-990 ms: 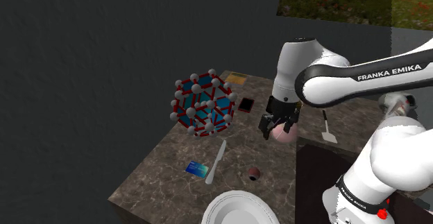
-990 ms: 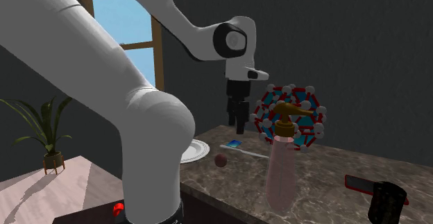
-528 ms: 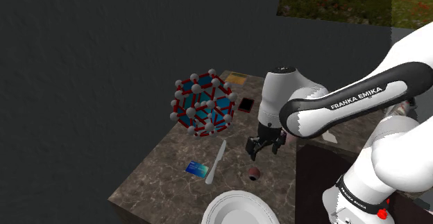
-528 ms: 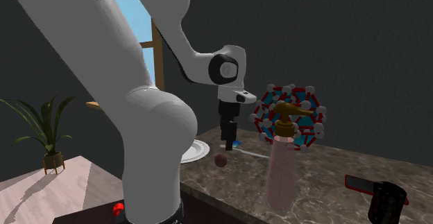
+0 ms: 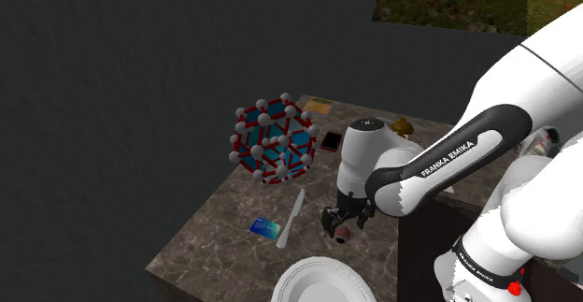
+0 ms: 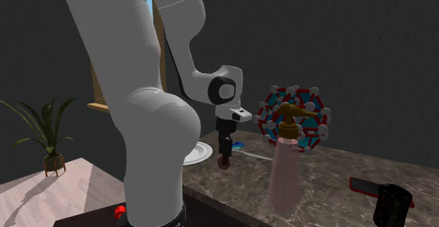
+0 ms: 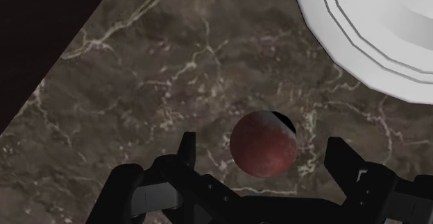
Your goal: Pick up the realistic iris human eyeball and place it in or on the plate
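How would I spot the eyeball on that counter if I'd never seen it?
On the dark marble counter, find the white plate. Beside it, framed by the open black gripper, sits the eyeball: the only small dark-red ball, unlike the flat knife and blue card nearby.

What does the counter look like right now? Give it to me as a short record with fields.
target: reddish-brown eyeball, resting on the marble counter
jaws: open, straddling the eyeball, touching it on neither side
held: nothing
goal: white plate, on the counter close beside the eyeball
nearby: knife, blue card, ball-and-stick model
stage: grasp not yet made
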Robot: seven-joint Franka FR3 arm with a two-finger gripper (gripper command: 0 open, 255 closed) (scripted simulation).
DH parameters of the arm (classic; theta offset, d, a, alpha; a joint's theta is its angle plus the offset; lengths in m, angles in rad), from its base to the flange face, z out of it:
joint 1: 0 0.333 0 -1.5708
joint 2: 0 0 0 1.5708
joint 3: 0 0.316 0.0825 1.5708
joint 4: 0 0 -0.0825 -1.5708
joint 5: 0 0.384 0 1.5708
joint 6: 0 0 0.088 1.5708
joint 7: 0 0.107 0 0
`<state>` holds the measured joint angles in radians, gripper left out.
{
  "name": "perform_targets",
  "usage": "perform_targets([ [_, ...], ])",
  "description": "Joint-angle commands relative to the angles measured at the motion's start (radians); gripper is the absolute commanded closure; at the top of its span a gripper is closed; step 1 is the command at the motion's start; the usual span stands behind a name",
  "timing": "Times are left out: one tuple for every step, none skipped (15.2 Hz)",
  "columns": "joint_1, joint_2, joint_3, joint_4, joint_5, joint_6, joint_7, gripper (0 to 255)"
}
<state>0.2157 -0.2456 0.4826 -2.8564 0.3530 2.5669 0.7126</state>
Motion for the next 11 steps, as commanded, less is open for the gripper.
perform_targets([
  [-0.004, 0.037, 0.008, -0.004, -0.005, 0.041, 0.005, 0],
  [-0.007, 0.056, 0.012, -0.006, -0.01, 0.063, 0.009, 0],
  [-0.012, 0.089, 0.018, -0.009, -0.018, 0.097, 0.015, 0],
  [-0.012, 0.089, 0.017, -0.009, -0.018, 0.097, 0.015, 0],
  [-0.012, 0.088, 0.017, -0.009, -0.018, 0.097, 0.015, 0],
  [-0.012, 0.089, 0.017, -0.009, -0.018, 0.097, 0.015, 0],
  [-0.012, 0.089, 0.017, -0.009, -0.018, 0.097, 0.015, 0],
  [-0.012, 0.089, 0.017, -0.009, -0.018, 0.097, 0.015, 0],
  [-0.012, 0.089, 0.017, -0.009, -0.018, 0.097, 0.015, 0],
  [-0.012, 0.089, 0.017, -0.009, -0.018, 0.097, 0.015, 0],
  [-0.012, 0.089, 0.017, -0.009, -0.018, 0.097, 0.015, 0],
])
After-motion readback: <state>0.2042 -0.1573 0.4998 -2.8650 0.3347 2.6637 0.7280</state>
